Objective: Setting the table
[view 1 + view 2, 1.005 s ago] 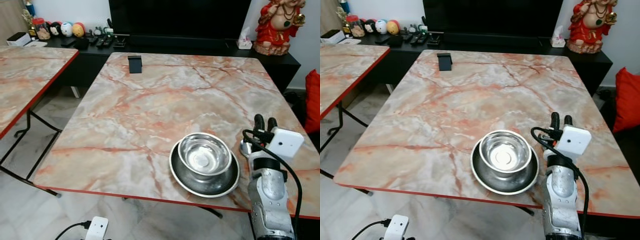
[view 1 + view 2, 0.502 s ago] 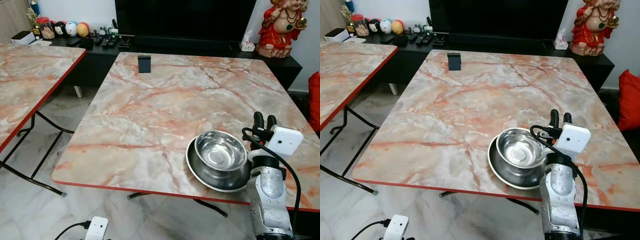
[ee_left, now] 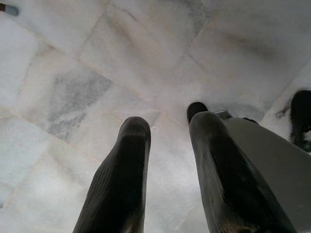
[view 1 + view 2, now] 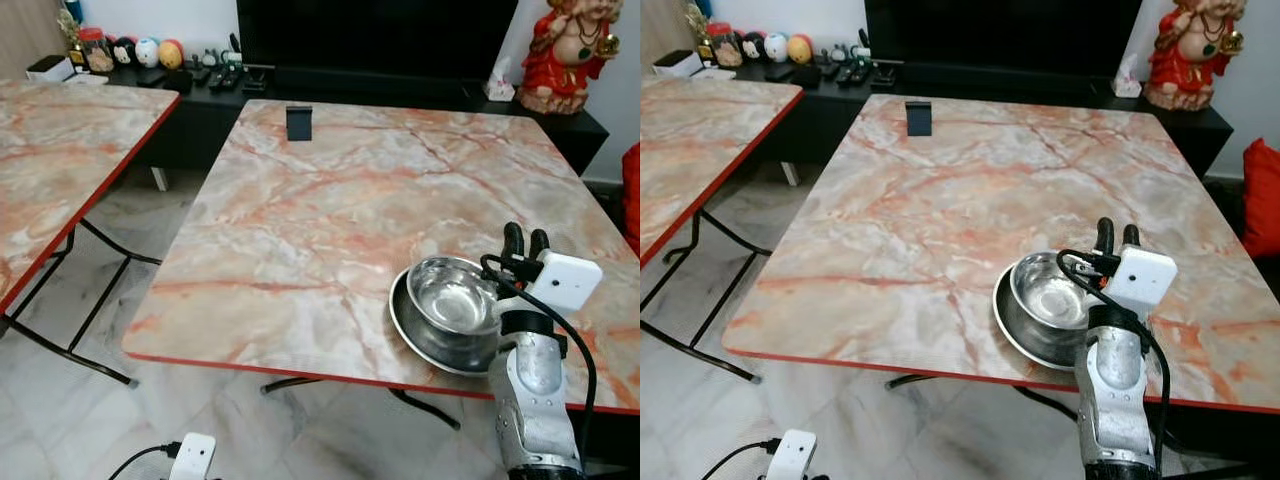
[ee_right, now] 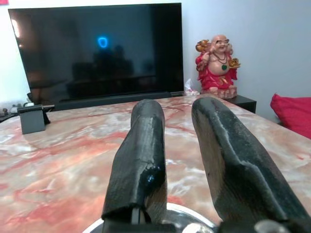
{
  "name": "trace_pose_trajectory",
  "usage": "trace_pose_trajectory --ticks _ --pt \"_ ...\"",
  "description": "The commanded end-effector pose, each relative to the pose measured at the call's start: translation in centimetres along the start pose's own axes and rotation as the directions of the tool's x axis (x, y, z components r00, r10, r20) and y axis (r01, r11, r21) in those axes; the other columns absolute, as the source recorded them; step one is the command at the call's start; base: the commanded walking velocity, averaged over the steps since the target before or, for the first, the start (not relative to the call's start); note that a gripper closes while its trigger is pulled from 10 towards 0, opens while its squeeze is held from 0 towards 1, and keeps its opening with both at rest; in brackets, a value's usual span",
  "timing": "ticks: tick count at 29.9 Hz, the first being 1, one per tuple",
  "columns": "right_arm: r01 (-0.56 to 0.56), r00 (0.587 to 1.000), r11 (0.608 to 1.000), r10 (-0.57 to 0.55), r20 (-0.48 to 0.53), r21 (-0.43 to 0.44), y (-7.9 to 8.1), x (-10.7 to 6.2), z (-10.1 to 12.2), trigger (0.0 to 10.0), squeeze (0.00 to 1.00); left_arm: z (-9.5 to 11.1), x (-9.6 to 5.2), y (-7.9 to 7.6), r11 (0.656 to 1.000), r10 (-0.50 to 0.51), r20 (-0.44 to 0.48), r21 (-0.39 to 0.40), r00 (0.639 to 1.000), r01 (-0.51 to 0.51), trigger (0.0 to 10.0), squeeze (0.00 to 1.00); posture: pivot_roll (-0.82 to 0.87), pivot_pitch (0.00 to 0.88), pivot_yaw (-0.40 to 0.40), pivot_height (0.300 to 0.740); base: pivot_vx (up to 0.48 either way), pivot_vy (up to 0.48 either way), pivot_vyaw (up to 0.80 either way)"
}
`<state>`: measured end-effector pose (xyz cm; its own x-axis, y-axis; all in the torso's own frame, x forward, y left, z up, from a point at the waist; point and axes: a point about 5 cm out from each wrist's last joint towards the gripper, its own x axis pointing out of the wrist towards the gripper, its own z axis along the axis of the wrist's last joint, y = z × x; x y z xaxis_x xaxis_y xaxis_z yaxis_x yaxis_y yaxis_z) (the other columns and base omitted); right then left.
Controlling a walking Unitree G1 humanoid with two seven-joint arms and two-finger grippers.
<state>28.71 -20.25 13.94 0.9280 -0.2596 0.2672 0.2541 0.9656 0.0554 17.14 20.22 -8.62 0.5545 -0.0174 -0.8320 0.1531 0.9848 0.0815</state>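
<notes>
1. Marble-patterned pink tabletop with a red edge (image 4: 330,220) spreads out ahead of the right gripper (image 4: 526,241), which is raised over the table's near right part.
2. Black television screen (image 5: 97,48) stands far beyond that gripper's fingertips, with a red seated figurine (image 5: 217,65) beside it on the dark cabinet.
3. Shiny steel plate (image 4: 420,335) lies just beside the right gripper, toward the robot's left, near the table's front edge.
4. Shiny steel bowl (image 4: 452,295) sits inside that plate.
5. Small black stand (image 4: 298,122) rests at the table's far edge, well apart from the gripper.
6. Right gripper's two black fingers (image 5: 143,150) stand apart, holding nothing.
7. Left gripper (image 3: 167,141) hangs over pale marble floor tiles (image 3: 97,63), its fingers apart and empty.
</notes>
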Motion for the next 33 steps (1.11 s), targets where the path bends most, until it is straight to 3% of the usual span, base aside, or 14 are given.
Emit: trace_pose_trajectory --ticks 1,33 --pt "0.009 1.000 1.000 -0.009 0.003 -0.012 -0.28 0.14 0.05 10.0 0.00 -0.34 -0.02 -0.30 1.000 -0.012 -0.010 0.004 1.000 0.012 10.0 0.00 0.00 0.000 -0.005 0.740 0.000 0.480 0.00" --pt "-0.001 1.000 1.000 0.001 0.004 0.000 0.20 0.60 0.28 10.0 0.00 0.00 0.05 -0.27 1.000 -0.012 -0.006 0.000 1.000 0.012 10.0 0.00 0.01 0.000 -0.007 0.740 0.000 0.480 0.00"
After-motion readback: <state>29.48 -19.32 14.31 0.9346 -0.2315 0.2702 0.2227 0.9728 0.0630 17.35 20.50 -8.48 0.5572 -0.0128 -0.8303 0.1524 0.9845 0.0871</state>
